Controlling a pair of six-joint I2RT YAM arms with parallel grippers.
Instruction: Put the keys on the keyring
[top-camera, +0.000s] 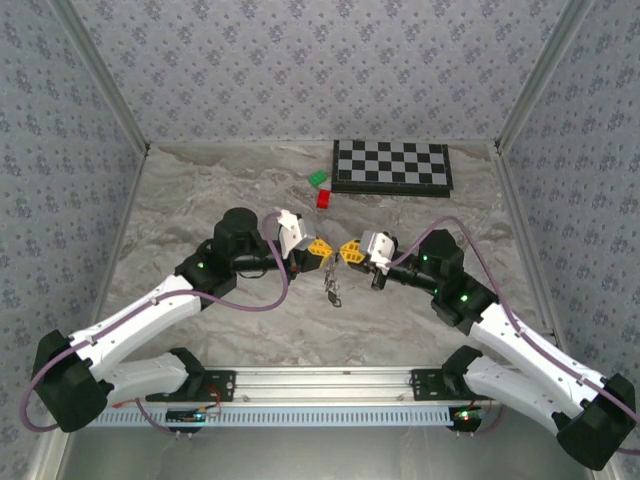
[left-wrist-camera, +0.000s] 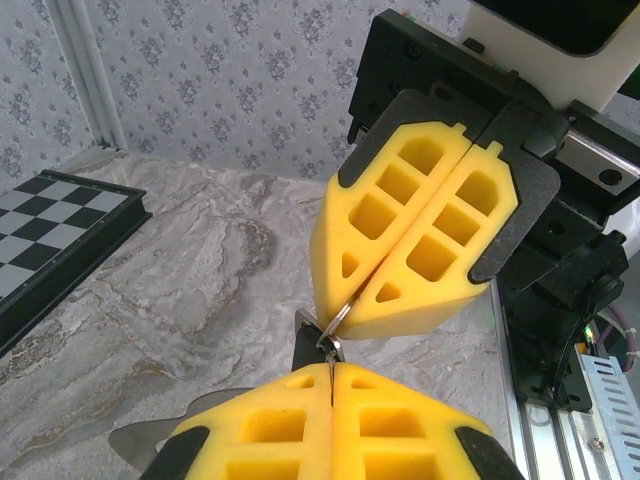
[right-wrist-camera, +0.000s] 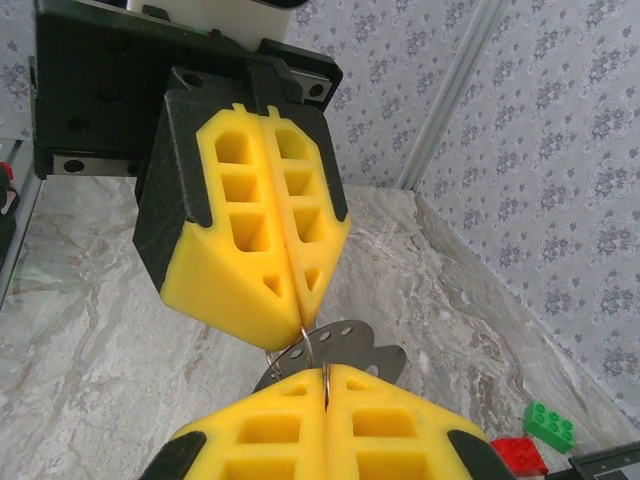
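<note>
- Left gripper (top-camera: 323, 251) sits dead centre of the frame in the top view, pads pressed flat together with no gap, nipping the keyring at their tips.
- Up above it, toward the top of the frame, the green block (top-camera: 318, 178) and the red block (top-camera: 325, 198) lie just beside each other on the table (top-camera: 200, 200), well apart from the action.
- Keyring (left-wrist-camera: 337, 318): there it is in the left wrist view, a thin wire loop bridging the two sets of yellow pads, one side vanishing into each seam. It is held up off the table.
- Keys (top-camera: 331, 285) show as a small dark cluster just below the meeting pads in the top view; how many there are, I can't tell.
- A flat metal tag (right-wrist-camera: 360, 350) with holes peeks out right behind the ring in the right wrist view.
- Right gripper (top-camera: 348, 252) faces the left one tip to tip, nearly touching, its pads also clamped tight on the ring.
- Chessboard (top-camera: 392, 165) lies flat at upper right, near the back wall.
</note>
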